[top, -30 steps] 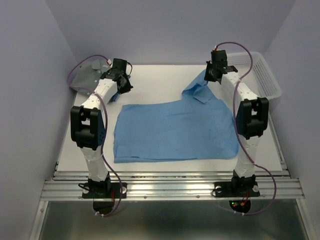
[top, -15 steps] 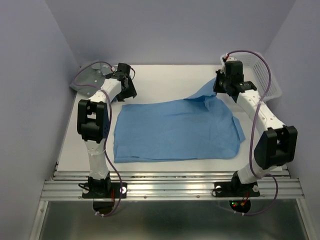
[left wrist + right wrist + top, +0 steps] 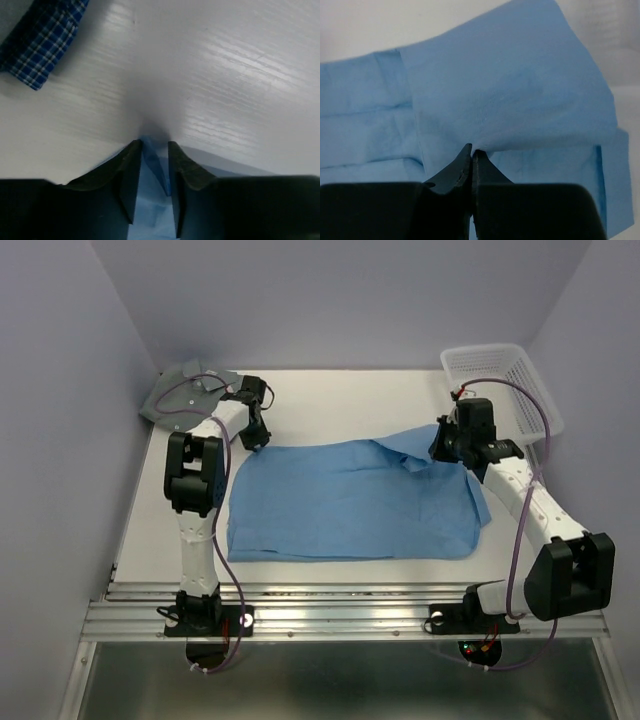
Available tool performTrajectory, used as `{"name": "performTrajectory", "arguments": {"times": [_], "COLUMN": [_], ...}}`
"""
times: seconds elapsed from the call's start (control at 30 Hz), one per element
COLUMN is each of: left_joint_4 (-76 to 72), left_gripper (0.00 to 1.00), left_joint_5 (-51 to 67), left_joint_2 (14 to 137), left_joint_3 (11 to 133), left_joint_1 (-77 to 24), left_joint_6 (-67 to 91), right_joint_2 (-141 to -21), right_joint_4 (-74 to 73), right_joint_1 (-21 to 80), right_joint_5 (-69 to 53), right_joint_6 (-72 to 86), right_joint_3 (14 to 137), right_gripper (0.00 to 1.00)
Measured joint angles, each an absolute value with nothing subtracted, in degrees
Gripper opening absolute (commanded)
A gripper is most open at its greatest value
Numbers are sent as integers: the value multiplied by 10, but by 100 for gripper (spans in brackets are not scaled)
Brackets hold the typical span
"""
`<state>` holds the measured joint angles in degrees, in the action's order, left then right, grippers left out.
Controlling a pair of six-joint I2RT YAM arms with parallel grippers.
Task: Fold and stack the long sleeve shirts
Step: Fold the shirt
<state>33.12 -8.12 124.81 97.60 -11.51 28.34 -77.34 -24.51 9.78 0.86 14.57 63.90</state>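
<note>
light blue shirt (image 3: pixel 340 505) lies spread flat across the middle of the surface (image 3: pixel 330 395), its near edge toward my bases. my left tool (image 3: pixel 255 436) is at the shirt's far left corner. in the left wrist view the left tool (image 3: pixel 155 147) is almost closed, only a thin gap between its fingers, with a raised peak of the blue corner pinched in that gap. my right tool (image 3: pixel 446 450) is at the shirt's far right part. in the right wrist view the right tool (image 3: pixel 471 150) is fully closed, its tips together on a fold of the blue cloth, which is doubled over the layer below. grey-green shirt (image 3: pixel 185 395) sits bunched in the far left corner, well apart from the blue one. a dark blue checked shirt (image 3: pixel 45 37) shows at the upper left of the left wrist view, lying on the surface; can't tell how it is folded. white mesh basket (image 3: pixel 530 390) sits at the far right corner, beside my right arm.
</note>
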Motion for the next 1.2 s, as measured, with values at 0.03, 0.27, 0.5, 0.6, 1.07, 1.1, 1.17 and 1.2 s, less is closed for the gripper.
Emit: {"name": "performTrajectory", "arguments": {"times": [0.03, 0.27, 0.5, 0.6, 1.07, 1.1, 1.17, 1.2], "left_joint_4": [328, 324, 355, 351, 296, 291, 289, 286], "left_gripper": [0, 0, 0, 0, 0, 0, 0, 0], "left_joint_5": [-80, -74, -77, -79, -80, -81, -81, -81], "left_joint_2": [1248, 1249, 1261, 1258, 1077, 1069, 1052, 1046], "left_joint_3": [980, 983, 1076, 1101, 805, 792, 766, 757], "left_joint_1": [-115, -115, -115, -115, -124, -125, -131, -133], "left_joint_6": [282, 286, 286, 287, 327, 330, 338, 342], "right_joint_2": [-769, -747, -814, -850, -653, -644, -626, -613], "right_joint_4": [-249, -270, -276, -270, -380, -403, -453, -489], "right_joint_1": [98, 98, 98, 98, 98, 98, 98, 98], "right_joint_5": [4, 18, 89, 89, -1, -6, -12, -13], "right_joint_6": [148, 158, 140, 127, 179, 186, 203, 215], "right_joint_3": [625, 602, 751, 828, 683, 677, 673, 673], "right_gripper": [1, 2, 1, 1, 4, 4, 4, 4]}}
